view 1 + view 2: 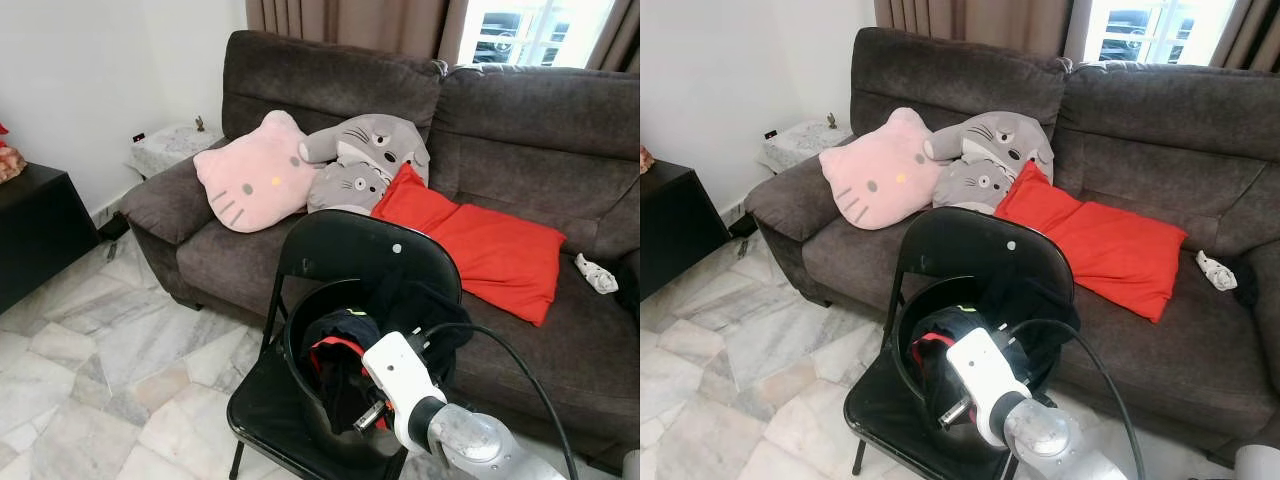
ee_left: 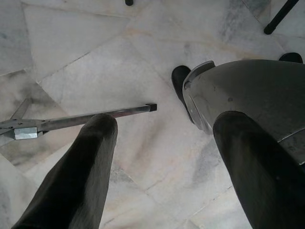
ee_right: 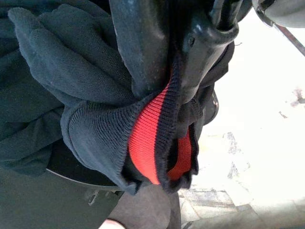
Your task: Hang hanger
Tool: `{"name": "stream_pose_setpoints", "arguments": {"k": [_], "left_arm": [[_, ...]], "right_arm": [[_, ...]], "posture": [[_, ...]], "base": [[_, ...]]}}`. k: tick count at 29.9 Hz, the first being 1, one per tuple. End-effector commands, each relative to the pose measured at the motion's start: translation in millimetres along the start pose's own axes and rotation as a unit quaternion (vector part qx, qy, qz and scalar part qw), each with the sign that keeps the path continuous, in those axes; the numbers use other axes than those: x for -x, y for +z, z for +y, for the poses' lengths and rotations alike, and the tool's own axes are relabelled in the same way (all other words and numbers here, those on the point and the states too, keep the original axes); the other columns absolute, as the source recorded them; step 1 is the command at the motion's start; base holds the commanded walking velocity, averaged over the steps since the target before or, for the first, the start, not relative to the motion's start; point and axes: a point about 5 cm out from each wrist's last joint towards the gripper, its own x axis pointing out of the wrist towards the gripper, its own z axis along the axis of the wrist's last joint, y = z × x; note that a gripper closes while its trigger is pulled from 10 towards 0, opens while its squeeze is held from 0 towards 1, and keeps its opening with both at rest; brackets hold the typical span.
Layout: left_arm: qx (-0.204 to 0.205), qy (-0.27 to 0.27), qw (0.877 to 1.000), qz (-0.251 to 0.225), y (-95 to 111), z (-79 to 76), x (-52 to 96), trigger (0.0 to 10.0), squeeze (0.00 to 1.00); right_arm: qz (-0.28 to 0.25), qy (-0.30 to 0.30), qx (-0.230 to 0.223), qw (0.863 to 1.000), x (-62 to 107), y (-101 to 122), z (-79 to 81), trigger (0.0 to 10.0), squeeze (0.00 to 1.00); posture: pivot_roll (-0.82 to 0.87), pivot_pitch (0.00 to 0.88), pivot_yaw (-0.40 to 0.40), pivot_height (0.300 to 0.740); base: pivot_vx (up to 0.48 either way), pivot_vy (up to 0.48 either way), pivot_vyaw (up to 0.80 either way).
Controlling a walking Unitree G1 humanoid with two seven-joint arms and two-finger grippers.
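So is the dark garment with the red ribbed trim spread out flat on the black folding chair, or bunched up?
Bunched up: the dark garment sits crumpled in a black tub on the black folding chair, folds gathered at the right gripper.

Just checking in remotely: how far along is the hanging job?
Early. The right end effector grips a dark garment with red-striped collar in a black tub on the black folding chair. The left end effector hangs open over the marble floor. No hanger is visible; hanging remains.
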Motion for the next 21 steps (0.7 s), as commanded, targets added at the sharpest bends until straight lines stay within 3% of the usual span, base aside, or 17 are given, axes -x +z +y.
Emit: {"name": "stream_pose_setpoints", "arguments": {"k": [1, 4, 5, 6, 21], "left_arm": [[-0.003, -0.018, 1.0, 0.015, -5.6, -6.9, 0.0, 10.0, 0.0], [-0.003, -0.018, 1.0, 0.015, -5.6, -7.0, 0.0, 10.0, 0.0], [-0.003, -0.018, 1.0, 0.015, -5.6, -7.2, 0.0, 10.0, 0.0], [-0.003, -0.018, 1.0, 0.015, -5.6, -7.2, 0.0, 10.0, 0.0], [-0.004, -0.019, 1.0, 0.014, -4.8, -7.9, -0.3, 10.0, 0.0]], "right_arm": [[-0.014, 0.006, 0.02, 1.0, 1.4, 7.3, 1.1, 10.0, 0.0], [-0.012, 0.009, 0.03, 0.999, 1.4, 6.9, 0.8, 10.0, 0.0], [-0.014, 0.012, 0.033, 0.999, 1.6, 7.4, 1.2, 10.0, 0.96], [-0.017, 0.015, 0.036, 0.999, 1.7, 8.3, 1.8, 10.0, 1.0], [-0.034, 0.085, 0.087, 0.992, 8.0, 14.9, 19.6, 10.0, 1.0]], "posture": [[-0.1, 0.0, 0.029, 0.74], [-0.1, 0.0, 0.03, 0.74], [-0.1, 0.0, 0.029, 0.74], [-0.1, 0.0, 0.029, 0.74], [-0.11, 0.0, 0.028, 0.74]], "base": [[0.0, 0.0, 0.0], [0.0, 0.0, 0.0], [0.0, 0.0, 0.0], [0.0, 0.0, 0.0], [0.0, 0.0, 0.0]]}}
